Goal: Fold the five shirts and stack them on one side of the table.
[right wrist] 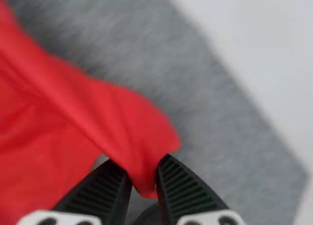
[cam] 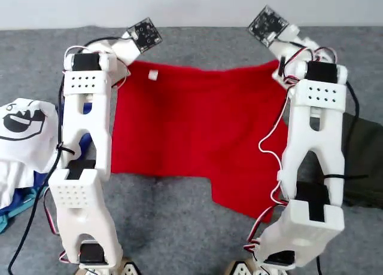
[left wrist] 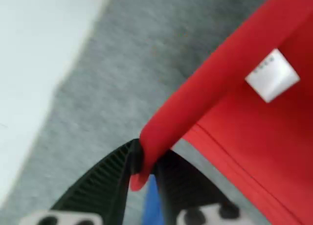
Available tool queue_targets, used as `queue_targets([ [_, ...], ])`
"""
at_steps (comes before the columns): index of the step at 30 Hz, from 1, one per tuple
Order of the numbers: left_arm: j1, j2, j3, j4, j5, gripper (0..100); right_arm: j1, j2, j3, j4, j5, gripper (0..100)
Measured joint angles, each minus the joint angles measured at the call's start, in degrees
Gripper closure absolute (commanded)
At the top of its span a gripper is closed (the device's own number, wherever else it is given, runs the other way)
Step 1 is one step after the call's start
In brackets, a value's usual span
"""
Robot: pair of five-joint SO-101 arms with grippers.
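A red shirt [cam: 197, 131] lies spread over the grey table cover between the two arms, its white neck label [cam: 152, 75] near the far left corner. My left gripper [left wrist: 145, 167] is shut on the red shirt's [left wrist: 234, 88] far left edge, next to the label [left wrist: 272, 76]. My right gripper [right wrist: 143, 178] is shut on a fold of the red shirt [right wrist: 73, 127] at its far right corner. In the high view the left arm [cam: 87, 143] and right arm [cam: 314, 149] both stretch to the shirt's far edge.
A white shirt with a black print [cam: 21, 128] lies over blue clothing [cam: 15, 206] at the left edge. A dark olive garment [cam: 362, 158] lies at the right edge. The grey cover [cam: 161, 227] ends at a pale wall behind.
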Motion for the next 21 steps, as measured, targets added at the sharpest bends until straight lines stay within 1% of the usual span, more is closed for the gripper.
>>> queue_targets([
  [4, 0.00, 0.00, 0.00, 5.54, 0.00, 98, 0.00, -0.79, 0.00, 8.70, 0.09, 98.7],
  [10, 0.00, 0.00, -0.09, 15.30, -0.09, 98, -2.55, -3.60, 0.00, 22.24, 0.18, 98.7],
  [13, 0.00, 0.00, -0.09, 20.75, -0.09, 97, -2.81, -5.01, 0.00, 29.10, 0.18, 98.7],
  [15, 0.00, 0.00, -0.09, 24.35, -1.49, 96, -2.81, -5.63, 0.00, 33.49, 0.09, 98.7],
  [17, -0.18, 0.00, 0.79, 25.23, -1.67, 96, -2.81, -5.98, 0.18, 36.66, 0.09, 98.7],
  [21, -1.14, 0.00, 4.57, 25.67, -1.23, 96, -2.81, -8.00, 4.48, 37.01, 0.00, 98.7],
])
